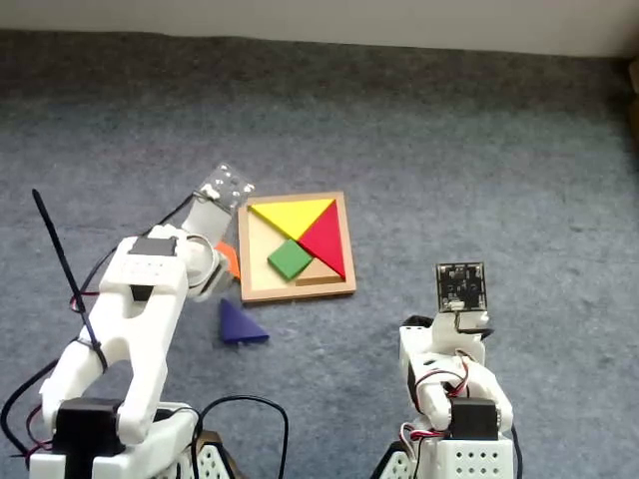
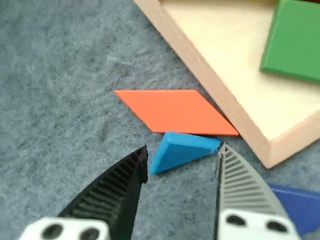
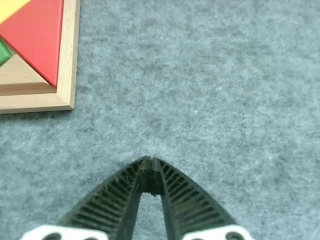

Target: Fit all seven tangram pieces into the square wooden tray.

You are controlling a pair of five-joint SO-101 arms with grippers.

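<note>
The square wooden tray lies flat, holding a yellow triangle, a red triangle and a green square. Just outside its edge lies an orange parallelogram, with a small light-blue triangle touching it. A dark-blue triangle lies nearby, apart from the tray.

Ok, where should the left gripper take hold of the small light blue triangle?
Probably across its two end corners, from straight above: the light blue triangle lies against the orange parallelogram, blocking that edge, and the open left gripper straddles it.
</note>
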